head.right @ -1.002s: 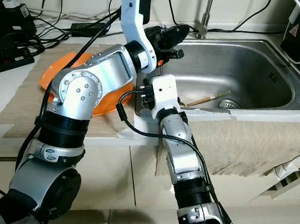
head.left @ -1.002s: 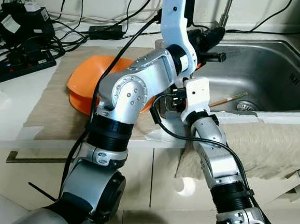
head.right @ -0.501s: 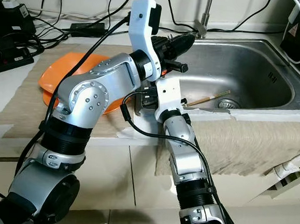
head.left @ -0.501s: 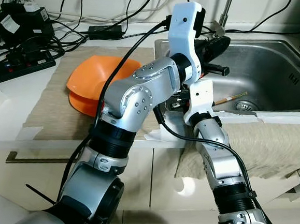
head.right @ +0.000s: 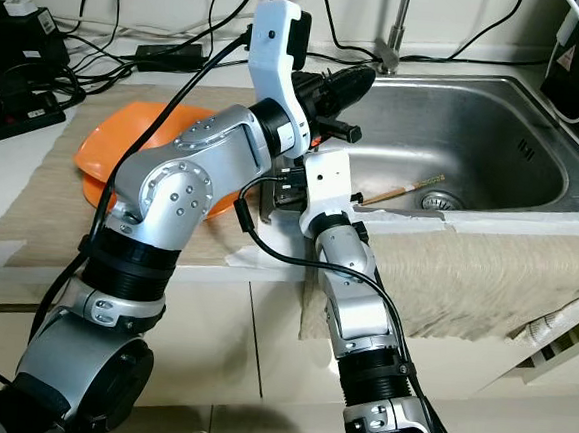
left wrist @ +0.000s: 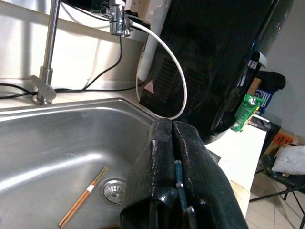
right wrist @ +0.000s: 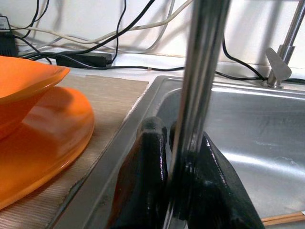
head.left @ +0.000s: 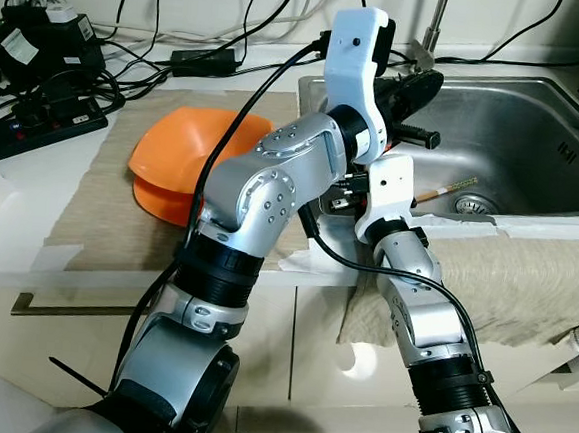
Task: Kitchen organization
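My left arm reaches across to the steel sink (head.left: 523, 120), and my left gripper (head.left: 430, 83) hovers over its left part with its fingers (left wrist: 162, 143) pressed together and nothing clearly held. My right gripper (right wrist: 180, 137) is at the sink's front-left corner, shut on a shiny, upright metal rod (right wrist: 200, 71); in the eye views it is mostly hidden behind the left arm. A pair of wooden chopsticks (head.left: 442, 193) lies in the basin by the drain (left wrist: 114, 191). An orange bowl (head.left: 180, 148) sits on an orange plate (right wrist: 43, 143) on the mat to the sink's left.
The tap (head.left: 435, 27) stands behind the sink. Power strips and cables (head.left: 50, 67) crowd the back left of the counter. A beige cloth (head.left: 525, 280) hangs over the counter's front edge. A black appliance (left wrist: 214, 62) stands right of the sink.
My left arm has shifted slightly right, but its gripper is in much the same spot over the sink. The right wrist has shifted slightly right with it. Little has moved in the last half second.
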